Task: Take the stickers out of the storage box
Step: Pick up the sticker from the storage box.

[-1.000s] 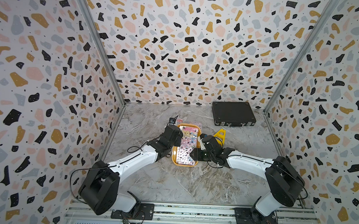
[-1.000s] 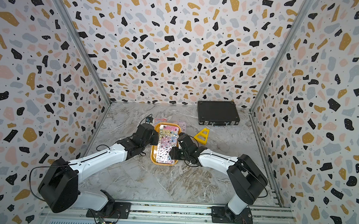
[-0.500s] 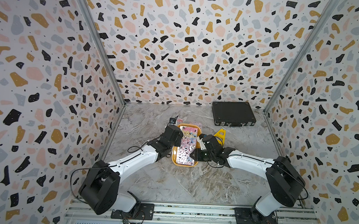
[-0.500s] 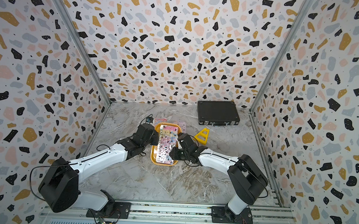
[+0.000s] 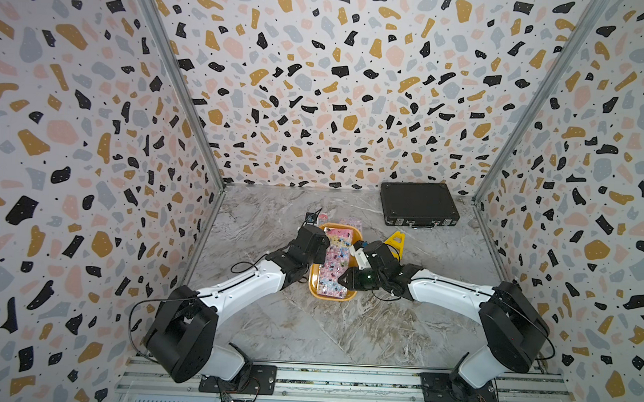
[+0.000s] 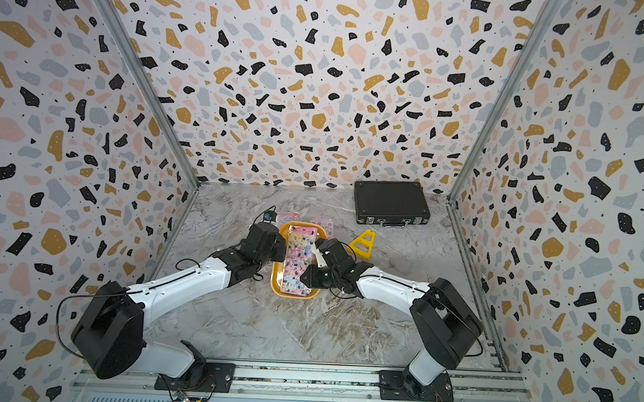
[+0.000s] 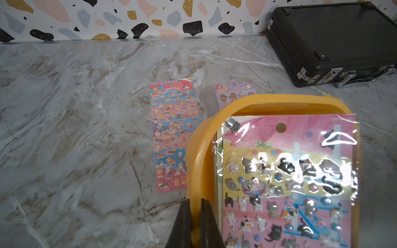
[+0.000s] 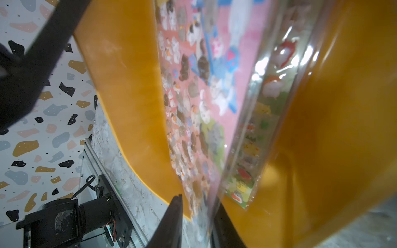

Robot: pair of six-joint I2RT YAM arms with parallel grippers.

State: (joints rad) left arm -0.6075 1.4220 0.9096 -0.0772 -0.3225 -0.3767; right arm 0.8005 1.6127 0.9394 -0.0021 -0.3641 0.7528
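**Near edge.** Two white-and-black arms reach inward over the marble-patterned tabletop (image 5: 306,333) and meet at the storage box.

**Item 1: storage box** (image 5: 313,284). Shallow yellow-orange tub at mid-tabletop, lying lengthwise away from the arm bases.
- left gripper (image 7: 194,223): jaws closed tight on the tub's side wall, one finger inside and one outside.

**Item 2: stickers, in box.**
- pink cat sheet (image 5: 334,263): in a glossy clear sleeve, on top and lying askew. Its long edge stays inside the rim on the right arm's side.
- green sheet (image 8: 257,133): lies beneath it.
- right gripper (image 8: 197,212): jaws a little apart, one on each side of the pink sheet's sleeve edge. A gap still shows, so they have not clamped it.

**Item 3: stickers, out of box.** Both lie flat on the tabletop just past the tub's far end.
- pink-and-blue sheet (image 7: 171,133): sits toward the left arm's side.
- purple sheet (image 7: 235,93): partly hidden behind the rim.

**Item 4: yellow triangular piece** (image 5: 396,241). Near the tub, on the right arm's side.

**Item 5: black briefcase** (image 5: 418,207). Closed, against the back wall and well apart from the tub.
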